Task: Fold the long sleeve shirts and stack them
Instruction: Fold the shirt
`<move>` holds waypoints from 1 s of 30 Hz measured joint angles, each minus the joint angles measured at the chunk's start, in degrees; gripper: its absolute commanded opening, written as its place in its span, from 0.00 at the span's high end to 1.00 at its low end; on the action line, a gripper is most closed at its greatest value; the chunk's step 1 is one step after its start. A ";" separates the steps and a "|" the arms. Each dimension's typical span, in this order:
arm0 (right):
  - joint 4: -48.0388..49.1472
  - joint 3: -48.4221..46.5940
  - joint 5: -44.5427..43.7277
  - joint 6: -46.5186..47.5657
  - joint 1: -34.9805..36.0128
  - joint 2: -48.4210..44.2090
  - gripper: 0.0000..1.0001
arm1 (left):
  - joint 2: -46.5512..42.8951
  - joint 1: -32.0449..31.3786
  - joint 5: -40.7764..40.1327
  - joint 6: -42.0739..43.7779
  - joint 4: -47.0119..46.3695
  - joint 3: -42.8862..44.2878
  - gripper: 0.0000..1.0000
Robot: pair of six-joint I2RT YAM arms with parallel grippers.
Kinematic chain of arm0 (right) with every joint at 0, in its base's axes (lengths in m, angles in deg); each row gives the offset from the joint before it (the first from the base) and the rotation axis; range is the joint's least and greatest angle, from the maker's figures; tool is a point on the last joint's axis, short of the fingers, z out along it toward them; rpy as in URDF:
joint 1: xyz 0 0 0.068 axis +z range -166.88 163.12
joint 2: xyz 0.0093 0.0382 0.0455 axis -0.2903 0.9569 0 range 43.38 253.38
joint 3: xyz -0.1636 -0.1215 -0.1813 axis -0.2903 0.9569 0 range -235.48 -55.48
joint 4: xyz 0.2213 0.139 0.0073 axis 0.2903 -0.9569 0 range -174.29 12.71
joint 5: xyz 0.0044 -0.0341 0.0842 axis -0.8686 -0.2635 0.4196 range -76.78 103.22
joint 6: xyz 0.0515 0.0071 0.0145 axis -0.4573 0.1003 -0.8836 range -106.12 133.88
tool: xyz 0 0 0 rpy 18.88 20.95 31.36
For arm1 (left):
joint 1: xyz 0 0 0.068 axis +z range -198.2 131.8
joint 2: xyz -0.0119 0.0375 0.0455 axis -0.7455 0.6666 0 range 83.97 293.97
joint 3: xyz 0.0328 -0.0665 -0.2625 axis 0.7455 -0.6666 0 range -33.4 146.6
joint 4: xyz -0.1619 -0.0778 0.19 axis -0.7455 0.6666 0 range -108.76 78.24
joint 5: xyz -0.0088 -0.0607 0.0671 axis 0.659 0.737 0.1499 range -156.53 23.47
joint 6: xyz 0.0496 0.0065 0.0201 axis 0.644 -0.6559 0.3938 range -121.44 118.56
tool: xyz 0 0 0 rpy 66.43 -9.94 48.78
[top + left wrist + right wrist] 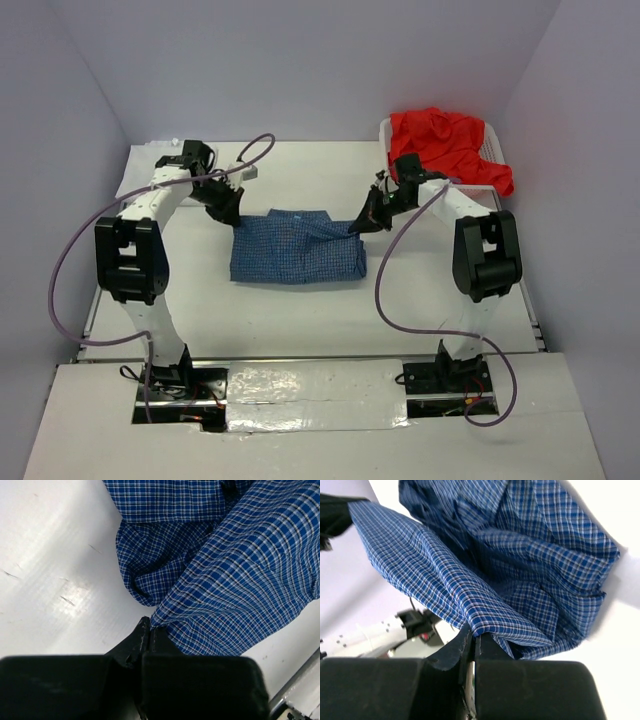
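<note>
A blue checked long sleeve shirt point(297, 247) lies partly folded mid-table. My left gripper point(231, 212) is shut on its far left edge, the cloth point(230, 580) pinched at the fingertips point(150, 628). On the other side my right gripper point(362, 224) is shut on the shirt's far right edge. In the right wrist view the fabric point(485, 580) is stretched from those tips point(473, 634) toward the other gripper. A red shirt point(450, 145) is heaped in the basket at the back right.
The white mesh basket point(492, 142) stands in the back right corner behind my right arm. A white cloth point(140, 180) lies at the back left under the left arm. Purple cables loop off both arms. Grey walls enclose the table.
</note>
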 measured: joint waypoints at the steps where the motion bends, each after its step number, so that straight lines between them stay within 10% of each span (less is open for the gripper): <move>1: 0.72 -0.76 -0.22 -0.37 -0.26 0.52 1.00 | 0.81 0.02 0.09 -1.20 -0.66 0.66 0.97; 13: 7.74 -4.79 -8.07 -5.84 -1.49 5.81 0.41 | 6.99 -1.27 -0.94 -12.09 -12.22 4.39 0.89; 17: 8.31 -9.51 -13.75 -4.98 -1.73 5.40 0.01 | 8.24 -1.70 -2.82 -17.35 -15.61 4.35 0.93; 30: 14.45 -2.03 -29.46 6.01 11.89 -18.69 0.11 | 8.39 -4.61 -10.82 -29.79 -23.56 4.94 0.96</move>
